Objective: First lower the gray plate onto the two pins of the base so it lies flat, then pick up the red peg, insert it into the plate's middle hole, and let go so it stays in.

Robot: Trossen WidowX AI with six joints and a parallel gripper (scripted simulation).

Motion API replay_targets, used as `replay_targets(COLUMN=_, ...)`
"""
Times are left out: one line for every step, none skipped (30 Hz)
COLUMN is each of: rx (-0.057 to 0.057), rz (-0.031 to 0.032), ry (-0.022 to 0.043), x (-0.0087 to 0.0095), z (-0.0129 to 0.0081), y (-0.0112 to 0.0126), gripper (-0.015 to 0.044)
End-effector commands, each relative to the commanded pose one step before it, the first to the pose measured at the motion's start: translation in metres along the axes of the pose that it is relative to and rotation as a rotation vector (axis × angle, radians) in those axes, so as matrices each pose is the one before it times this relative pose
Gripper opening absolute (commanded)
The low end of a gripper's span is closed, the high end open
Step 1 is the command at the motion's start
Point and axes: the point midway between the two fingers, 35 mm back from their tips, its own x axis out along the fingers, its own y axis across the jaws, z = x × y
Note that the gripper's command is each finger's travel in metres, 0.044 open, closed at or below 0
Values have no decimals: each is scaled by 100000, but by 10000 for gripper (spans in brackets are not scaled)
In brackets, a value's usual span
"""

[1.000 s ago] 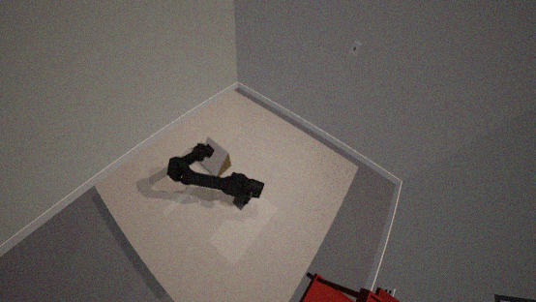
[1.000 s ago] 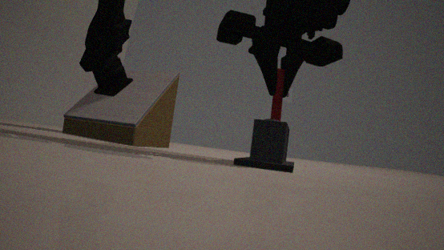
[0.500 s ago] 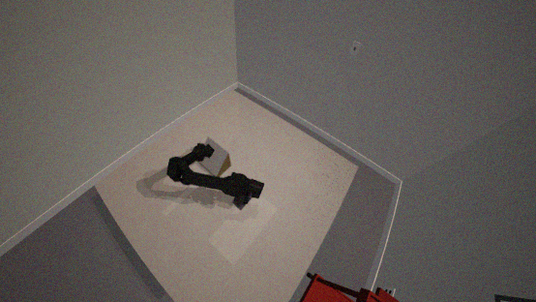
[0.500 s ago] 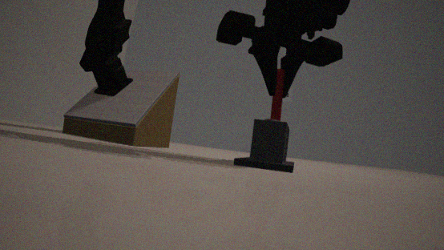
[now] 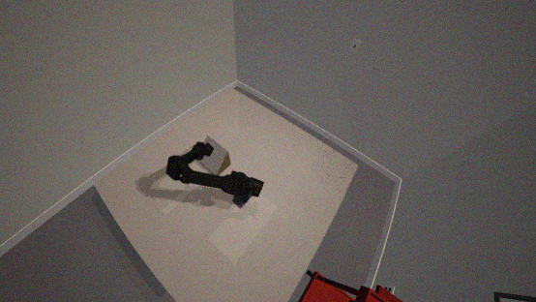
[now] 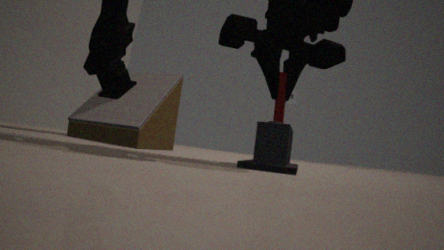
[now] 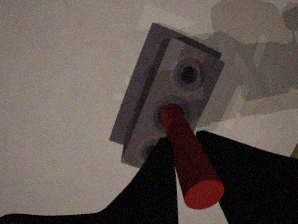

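Red peg [image 6: 280, 98] upright in hand [image 6: 282, 94]

You see a red peg [image 7: 189, 163] with a smooth, even skin like matt plastic, its round end face a shade brighter than its side. The gray plate [image 7: 174, 90] looks like dull, flat-finished plastic or painted metal; you cannot tell which. The gripper [image 6: 283, 90] is plain black and throws back no light. The wedge block [image 6: 132, 114] shows a matt gray top and unvarnished yellow-brown sides. The floor [image 6: 160, 200] looks matt beige, faintly grainy.
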Motion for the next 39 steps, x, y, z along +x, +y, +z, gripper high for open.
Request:
replay_targets(rx=25, rz=22, ry=-10, x=-12, z=4, y=-2, gripper=0)
replay_targets(rx=0, rz=0, ry=0, x=0, z=0, y=0, gripper=0)
replay_targets(rx=0, rz=0, ry=0, x=0, z=0, y=0, gripper=0)
replay_targets(rx=0, rz=0, ry=0, x=0, z=0, y=0, gripper=0)
replay_targets(rx=0, rz=0, ry=0, x=0, z=0, y=0, gripper=0)
replay_targets(rx=0, rz=0, ry=0, x=0, z=0, y=0, gripper=26)
replay_targets(rx=0, rz=0, ry=0, x=0, z=0, y=0, gripper=53)
replay_targets(rx=0, rz=0, ry=0, x=0, z=0, y=0, gripper=79)
replay_targets(rx=0, rz=0, ry=0, x=0, z=0, y=0, gripper=105)
replay_targets(rx=0, rz=0, ry=0, x=0, z=0, y=0, gripper=131)
replay_targets(rx=0, rz=0, ry=0, x=0, z=0, y=0, gripper=150)
replay_targets(rx=0, rz=0, ry=0, x=0, z=0, y=0, gripper=150)
replay_targets(rx=0, rz=0, ry=0, x=0, z=0, y=0, gripper=150)
replay_targets(rx=0, rz=0, ry=0, x=0, z=0, y=0, gripper=150)
replay_targets(rx=0, rz=0, ry=0, x=0, z=0, y=0, gripper=150)
replay_targets(rx=0, rz=0, ry=0, x=0, z=0, y=0, gripper=150)
replay_targets(rx=0, rz=0, ry=0, x=0, z=0, y=0, gripper=150)
replay_targets(rx=0, rz=0, ry=0, x=0, z=0, y=0, gripper=150)
replay_targets(rx=0, rz=0, ry=0, x=0, z=0, y=0, gripper=150)
replay_targets(rx=0, rz=0, ry=0, x=0, z=0, y=0, gripper=150)
replay_targets(rx=-65, rz=-20, ry=-19, x=-21, z=-1, y=1, gripper=150)
replay_targets(rx=-108, rz=-33, ry=-31, x=-36, z=-2, y=2, gripper=150)
replay_targets(rx=-160, rz=-50, ry=-46, x=-53, z=-3, y=3, gripper=150)
replay_targets(rx=-169, rz=-52, ry=-48, x=-58, z=-5, y=5, gripper=150)
replay_targets(rx=-195, rz=-60, ry=-55, x=-73, z=-10, y=3, gripper=150)
replay_targets(rx=-226, rz=-70, ry=-63, x=-98, z=-22, y=-9, gripper=150)
replay_targets(rx=-133, rz=-41, ry=-36, x=-75, z=-26, y=-19, gripper=150)
replay_targets(rx=-59, rz=-18, ry=-15, x=-52, z=-25, y=-20, gripper=150)
replay_targets(rx=-27, rz=-8, ry=-6, x=-44, z=-23, y=-18, gripper=150)
replay_targets(rx=-15, rz=-4, ry=-2, x=-45, z=-23, y=-16, gripper=150)
replay_targets(rx=-9, rz=-3, ry=0, x=-47, z=-23, y=-14, gripper=150)
replay_targets(rx=-6, rz=-1, ry=1, x=-48, z=-23, y=-11, gripper=150)
replay_targets(rx=-4, rz=-1, ry=2, x=-48, z=-22, y=-10, gripper=150)
replay_targets(rx=-2, rz=0, ry=2, x=-50, z=-20, y=-11, gripper=150)
replay_targets(rx=-2, rz=0, ry=2, x=-51, z=-18, y=-11, gripper=150)
replay_targets(rx=-1, rz=0, ry=2, x=-51, z=-16, y=-11, gripper=150)
replay_targets(rx=-1, rz=0, ry=2, x=-52, z=-15, y=-11, gripper=150)
replay_targets(rx=-1, rz=0, ry=2, x=-52, z=-14, y=-11, gripper=150)
replay_targets(rx=-1, rz=0, ry=2, x=-52, z=-14, y=-11, gripper=150)
